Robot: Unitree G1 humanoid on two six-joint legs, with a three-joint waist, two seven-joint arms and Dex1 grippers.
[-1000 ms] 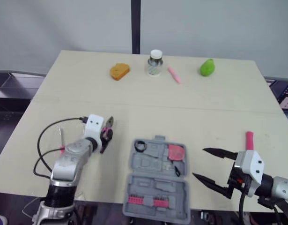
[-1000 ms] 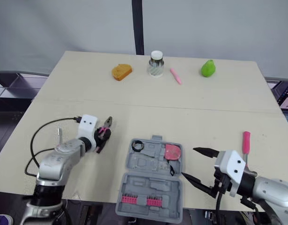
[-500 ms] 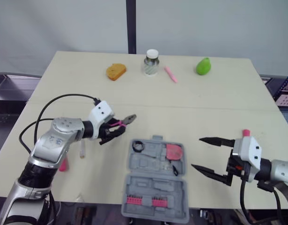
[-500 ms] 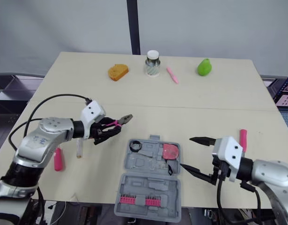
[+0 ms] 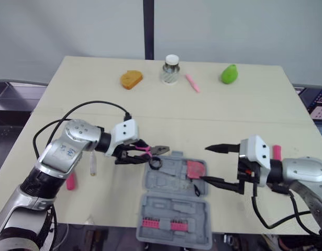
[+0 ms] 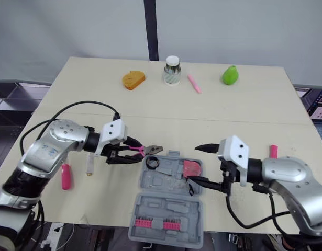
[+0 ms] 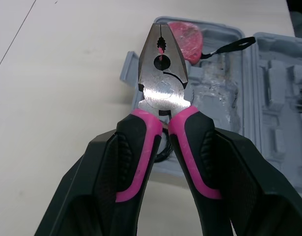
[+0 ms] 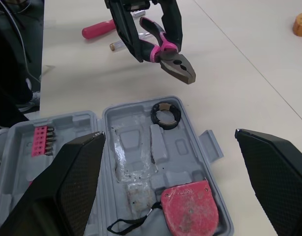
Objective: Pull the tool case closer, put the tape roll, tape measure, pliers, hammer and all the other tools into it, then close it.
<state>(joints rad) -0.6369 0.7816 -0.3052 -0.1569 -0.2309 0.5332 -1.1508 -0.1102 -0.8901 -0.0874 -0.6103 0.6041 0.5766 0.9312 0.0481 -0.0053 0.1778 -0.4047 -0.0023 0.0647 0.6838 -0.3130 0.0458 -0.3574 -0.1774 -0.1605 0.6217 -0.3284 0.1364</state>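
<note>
Item under inspection: pliers (image 7: 163, 93). The left gripper (image 5: 137, 154) is pinching them across both handles, one finger (image 7: 116, 196) on each outer side. The steel head projects straight ahead of the fingertips. The head hangs well above the table, near the edge of the open tool case (image 5: 176, 209) and the tape roll (image 5: 156, 162) seated in its corner pocket.

Handling assessment: a rigid steel tool, judged moderately heavy, with its weight toward the head. The handle sleeves look rubbery and should resist slipping. The bare metal head would be the slicker place to hold. The present hold on the sleeves, just behind the pivot, appears sound. It also squeezes the handles together, so the tool cannot swing open. Not fragile; it should tolerate a short drop into a moulded pocket.

Appearance: grey metal head with a round cut-out and a closed nose. The handles are black with pink inner bands.

The right gripper (image 5: 205, 163) is spread wide and empty. It hovers beyond the case, opposite the left gripper, next to the red tape measure (image 5: 197, 169) lying in the case on the counter (image 5: 229, 115).
</note>
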